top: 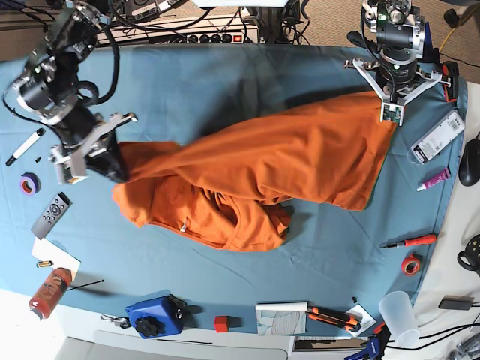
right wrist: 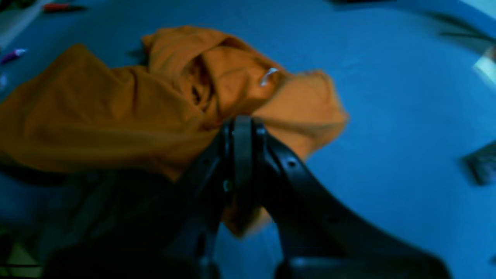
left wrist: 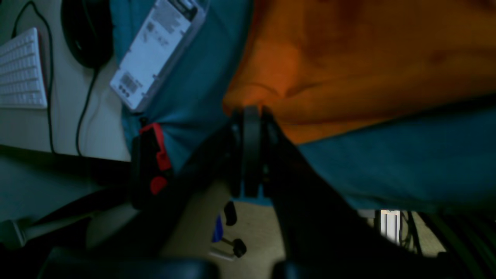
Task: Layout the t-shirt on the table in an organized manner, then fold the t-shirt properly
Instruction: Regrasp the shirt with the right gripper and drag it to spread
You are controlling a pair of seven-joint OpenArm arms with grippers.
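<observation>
Orange cotton t-shirt [top: 285, 169] hangs bunched between both closed hands, left hand [left wrist: 251, 110] and right hand [right wrist: 242, 120] each pinching fabric; layout step, next spread it flat on the blue-clothed desk [top: 225, 82].

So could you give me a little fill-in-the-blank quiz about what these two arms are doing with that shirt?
1. The t-shirt stretched between the two arms is ___ in colour.
2. The left gripper is shut on a corner of the ___.
3. The right gripper is not open but ___ on the fabric.
4. The table is covered with a ___ cloth.

Missing words: orange; t-shirt; shut; blue-teal
</observation>
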